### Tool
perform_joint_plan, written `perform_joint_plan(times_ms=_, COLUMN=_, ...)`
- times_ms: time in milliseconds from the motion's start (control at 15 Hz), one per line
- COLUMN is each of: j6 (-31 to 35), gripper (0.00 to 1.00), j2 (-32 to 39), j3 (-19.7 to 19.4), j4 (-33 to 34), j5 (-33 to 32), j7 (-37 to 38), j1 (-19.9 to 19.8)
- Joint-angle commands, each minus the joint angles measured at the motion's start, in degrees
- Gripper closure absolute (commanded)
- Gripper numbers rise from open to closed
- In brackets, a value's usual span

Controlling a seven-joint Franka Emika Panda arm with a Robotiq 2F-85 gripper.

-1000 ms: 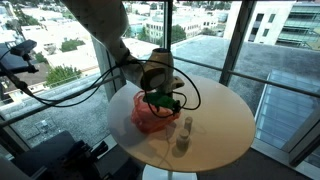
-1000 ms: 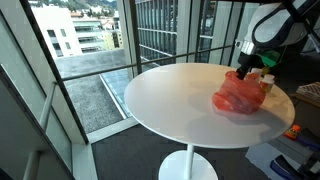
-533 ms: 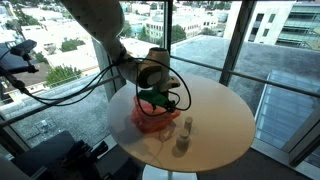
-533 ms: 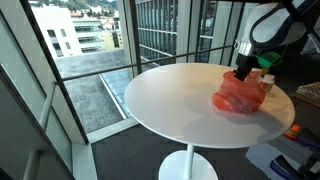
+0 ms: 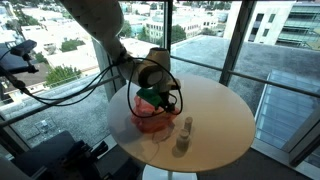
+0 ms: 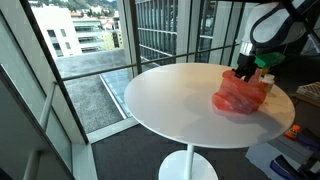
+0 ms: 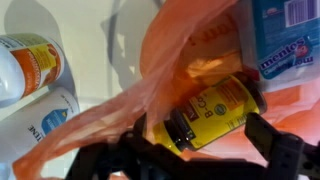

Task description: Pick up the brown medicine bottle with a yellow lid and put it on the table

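Observation:
The brown medicine bottle [image 7: 215, 112] has a yellow label and lies on its side in the folds of an orange plastic bag [image 7: 190, 50], with its lid end toward the lower left. My gripper [image 7: 203, 138] has one black finger at the lid end [image 7: 135, 140] and the other at the base [image 7: 270, 135], open over the bottle lengthwise. In both exterior views the gripper [image 5: 150, 97] [image 6: 246, 72] sits at the top of the bag [image 5: 148, 118] [image 6: 238, 95] on the round white table [image 5: 215, 120] [image 6: 170, 100].
Two white bottles [image 7: 30, 65] [image 7: 45, 118] lie on the table beside the bag, and they show upright in an exterior view [image 5: 183, 135]. A blue Mentos container [image 7: 288, 35] lies against the bag. Glass walls surround the table, and its edge is close to the bag.
The gripper has turned a little, staying over the bag. The bag and the bottles on the table have not moved.

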Motion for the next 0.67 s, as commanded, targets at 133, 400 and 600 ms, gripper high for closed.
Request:
perform_joint_plan(times_ms=133, j6=-0.6, gripper=0.0, j2=-0.22, j3=-0.13, j4=0.09, j5=-0.07, j7=0.7, j1=0.07)
perform_joint_plan(times_ms=400, j6=-1.68, gripper=0.0, j2=0.83, j3=-0.72, j4=1.25, j5=-0.73, j7=1.67, j1=0.59)
perform_joint_plan(times_ms=600, j6=-1.74, gripper=0.0, j2=1.74, j3=-0.59, j4=1.82, j5=-0.48, j7=1.72, j1=0.59)
